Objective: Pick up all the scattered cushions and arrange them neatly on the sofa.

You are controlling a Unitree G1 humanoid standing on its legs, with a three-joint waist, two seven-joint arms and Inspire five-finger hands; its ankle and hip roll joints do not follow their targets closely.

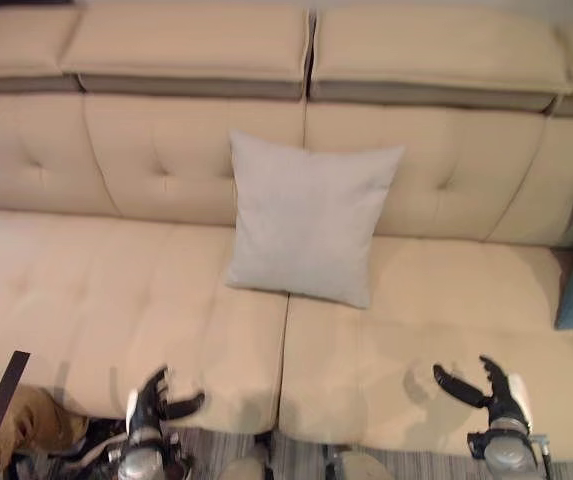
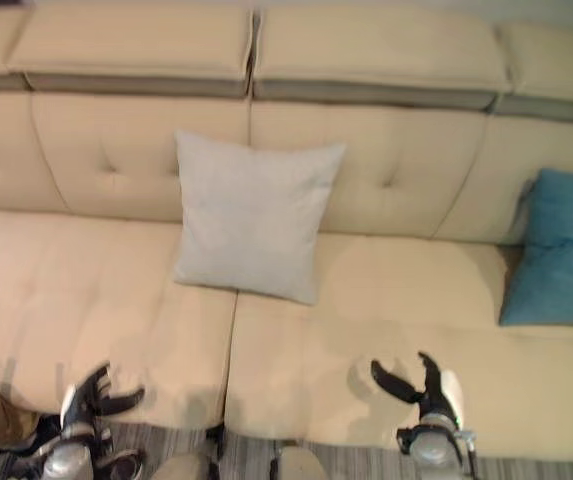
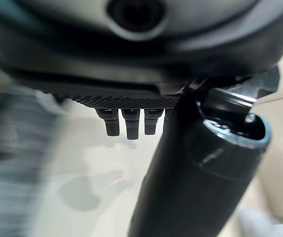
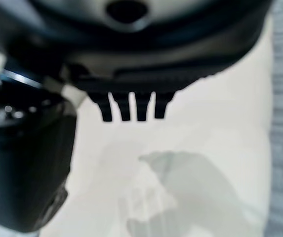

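Three cushions sit on the sofa (image 2: 86,300): grey cushion (image 2: 251,215) at frame centre, teal cushion (image 2: 558,250) at right edge, another just showing at left edge. Our left hand (image 1: 151,400) and right hand (image 2: 421,390), low in frame, hang spread and empty. We judge we're between pickups; next calls for finding another cushion.

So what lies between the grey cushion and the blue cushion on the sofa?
Nothing: bare beige sofa seat separates the grey cushion from the blue cushion, seen in the right eye view.

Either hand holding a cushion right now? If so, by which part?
Nothing held. Left hand and right hand are open over the sofa's front edge; the grey cushion leans against the backrest.
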